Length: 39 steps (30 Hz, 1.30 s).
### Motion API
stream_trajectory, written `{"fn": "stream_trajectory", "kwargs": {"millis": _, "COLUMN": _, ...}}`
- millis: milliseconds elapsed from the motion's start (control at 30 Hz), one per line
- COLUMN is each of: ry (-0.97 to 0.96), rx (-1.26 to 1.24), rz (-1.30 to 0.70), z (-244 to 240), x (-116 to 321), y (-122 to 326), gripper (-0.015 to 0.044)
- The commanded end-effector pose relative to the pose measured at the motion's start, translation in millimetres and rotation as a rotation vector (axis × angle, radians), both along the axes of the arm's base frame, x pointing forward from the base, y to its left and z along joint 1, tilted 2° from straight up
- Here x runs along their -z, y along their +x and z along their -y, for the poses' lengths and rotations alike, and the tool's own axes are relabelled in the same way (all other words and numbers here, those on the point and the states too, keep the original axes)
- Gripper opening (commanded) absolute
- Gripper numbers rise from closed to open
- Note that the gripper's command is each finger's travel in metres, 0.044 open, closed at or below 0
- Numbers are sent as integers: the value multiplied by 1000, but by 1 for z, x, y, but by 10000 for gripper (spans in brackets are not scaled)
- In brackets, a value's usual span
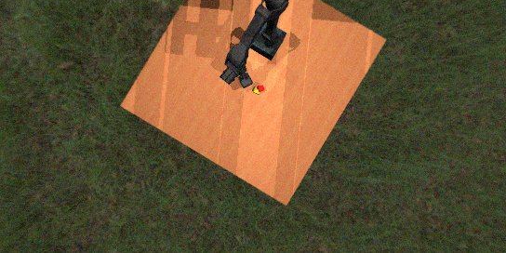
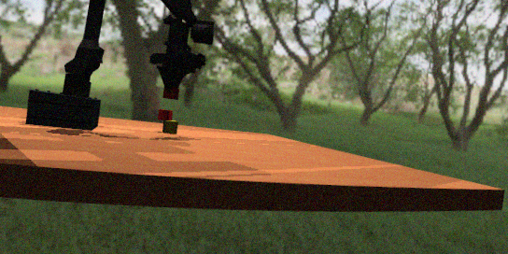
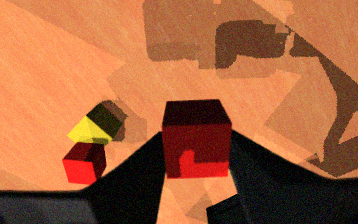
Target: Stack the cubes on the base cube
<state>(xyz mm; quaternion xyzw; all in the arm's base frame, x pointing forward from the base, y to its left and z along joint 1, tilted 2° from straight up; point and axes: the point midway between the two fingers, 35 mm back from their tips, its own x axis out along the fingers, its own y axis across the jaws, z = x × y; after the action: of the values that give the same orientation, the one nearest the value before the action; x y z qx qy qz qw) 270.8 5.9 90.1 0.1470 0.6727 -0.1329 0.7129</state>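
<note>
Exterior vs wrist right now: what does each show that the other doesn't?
Exterior only: the arm's base, the trees behind, and the table's front edge.

Wrist only: both gripper fingers separately, on either side of the held red cube.

Both: the gripper shut on a red cube above the table, plus the yellow base cube with the other red cube on top.

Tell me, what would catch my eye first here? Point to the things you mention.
Probably the black robot arm (image 1: 253,26) (image 2: 97,10) standing on the orange tabletop (image 1: 186,117) (image 2: 327,164). Its gripper (image 3: 195,136) holds a red cube (image 2: 171,93) (image 3: 196,150) in the air. Below, another red cube (image 1: 261,88) (image 2: 164,115) (image 3: 80,171) sits on a yellow cube (image 1: 256,91) (image 2: 170,127) (image 3: 86,130).
</note>
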Motion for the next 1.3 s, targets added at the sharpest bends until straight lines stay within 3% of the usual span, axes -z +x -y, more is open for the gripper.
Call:
{"fn": "stream_trajectory", "kwargs": {"millis": 0, "ry": -1, "rx": 14, "rz": -2, "z": -10, "x": 0, "y": 4, "gripper": 105}}
{"fn": "stream_trajectory", "kwargs": {"millis": 1267, "ry": 14, "rx": 119, "rz": -1, "z": -117, "x": 5, "y": 18, "gripper": 105}}
